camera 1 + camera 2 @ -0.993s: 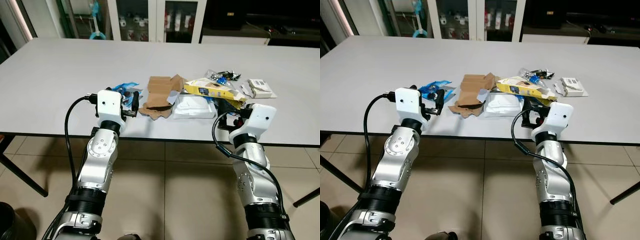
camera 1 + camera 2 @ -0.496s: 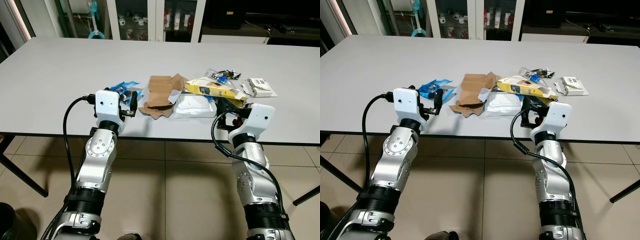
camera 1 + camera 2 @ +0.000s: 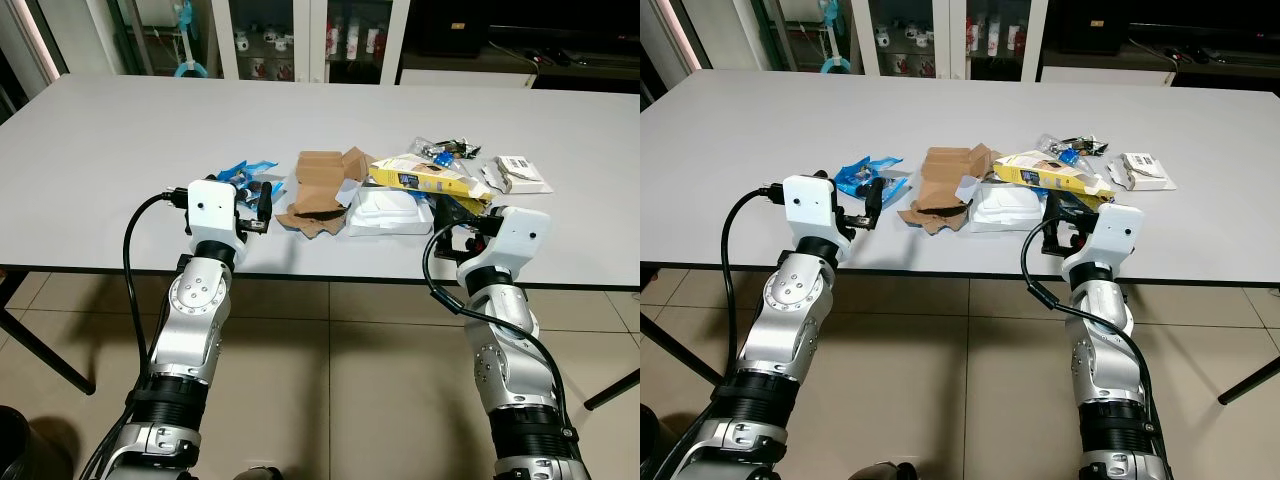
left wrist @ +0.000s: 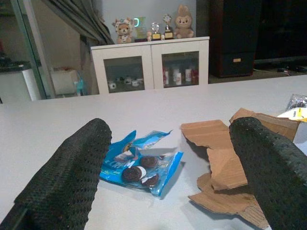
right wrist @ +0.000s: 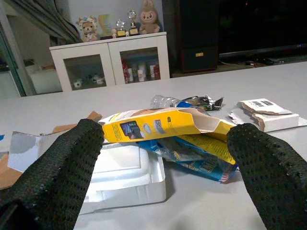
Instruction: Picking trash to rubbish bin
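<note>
Two spread end effectors — left [image 4: 168, 177], right [image 5: 163, 177] — face a crumpled blue cookie wrapper [image 4: 140, 163] and yellow carton [image 5: 160, 125].

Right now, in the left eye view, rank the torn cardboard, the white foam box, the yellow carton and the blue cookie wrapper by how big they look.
1. torn cardboard
2. white foam box
3. yellow carton
4. blue cookie wrapper, partly hidden by the left gripper

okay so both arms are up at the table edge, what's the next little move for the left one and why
Probably ease the left tool forward and close on the blue cookie wrapper. Its fingers are spread wide, the wrapper lies between them just ahead on the table, apart from the torn cardboard, and nothing is held yet.
</note>
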Controlling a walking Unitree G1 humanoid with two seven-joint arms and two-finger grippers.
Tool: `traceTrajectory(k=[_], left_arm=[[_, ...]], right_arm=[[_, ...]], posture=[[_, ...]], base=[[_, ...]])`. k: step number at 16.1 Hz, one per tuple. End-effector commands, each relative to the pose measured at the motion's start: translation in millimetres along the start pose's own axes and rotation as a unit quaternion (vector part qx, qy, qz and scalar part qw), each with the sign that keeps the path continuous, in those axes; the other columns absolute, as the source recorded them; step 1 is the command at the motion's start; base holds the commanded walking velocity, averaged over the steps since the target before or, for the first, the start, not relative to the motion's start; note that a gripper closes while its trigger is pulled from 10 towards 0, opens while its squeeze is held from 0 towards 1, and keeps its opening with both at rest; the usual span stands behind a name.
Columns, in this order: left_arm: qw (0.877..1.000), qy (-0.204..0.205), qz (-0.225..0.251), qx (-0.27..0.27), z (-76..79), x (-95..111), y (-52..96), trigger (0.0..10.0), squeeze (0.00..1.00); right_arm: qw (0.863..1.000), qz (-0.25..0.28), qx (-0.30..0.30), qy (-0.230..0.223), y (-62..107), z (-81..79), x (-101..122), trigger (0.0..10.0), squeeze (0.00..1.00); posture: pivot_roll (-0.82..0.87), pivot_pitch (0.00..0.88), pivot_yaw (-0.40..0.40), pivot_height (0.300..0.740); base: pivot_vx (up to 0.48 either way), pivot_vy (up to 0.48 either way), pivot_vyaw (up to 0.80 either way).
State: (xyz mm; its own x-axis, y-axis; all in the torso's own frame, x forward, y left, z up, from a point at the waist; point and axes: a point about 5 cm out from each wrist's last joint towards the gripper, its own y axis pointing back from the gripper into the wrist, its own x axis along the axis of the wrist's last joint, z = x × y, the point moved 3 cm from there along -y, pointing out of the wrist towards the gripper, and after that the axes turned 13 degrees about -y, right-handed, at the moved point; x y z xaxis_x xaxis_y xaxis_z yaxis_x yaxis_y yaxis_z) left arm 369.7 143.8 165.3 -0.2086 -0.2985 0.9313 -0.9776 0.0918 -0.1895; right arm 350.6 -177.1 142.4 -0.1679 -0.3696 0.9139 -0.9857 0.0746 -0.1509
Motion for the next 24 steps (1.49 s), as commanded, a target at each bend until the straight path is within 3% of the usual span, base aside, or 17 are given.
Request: traceTrajectory(k=[1, 24], left_arm=[[1.0, -0.003, -0.001, -0.005, 0.4, -1.1, -0.5, 10.0, 0.0], [1.0, -0.003, -0.002, 0.0, -1.3, -3.3, 0.4, 10.0, 0.0]], right_arm=[[1.0, 0.0, -0.004, -0.001, 0.5, 2.2, 0.5, 10.0, 0.0], [1.0, -0.007, 0.003, -0.003, 0.8, -1.1, -3.2, 10.0, 0.0]], posture=[[0.0, 0.057, -0.011, 0.74], [0.01, 0.034, -0.015, 0.74]], base=[[0.0, 0.0, 0.0], [0.0, 0.0, 0.0]])
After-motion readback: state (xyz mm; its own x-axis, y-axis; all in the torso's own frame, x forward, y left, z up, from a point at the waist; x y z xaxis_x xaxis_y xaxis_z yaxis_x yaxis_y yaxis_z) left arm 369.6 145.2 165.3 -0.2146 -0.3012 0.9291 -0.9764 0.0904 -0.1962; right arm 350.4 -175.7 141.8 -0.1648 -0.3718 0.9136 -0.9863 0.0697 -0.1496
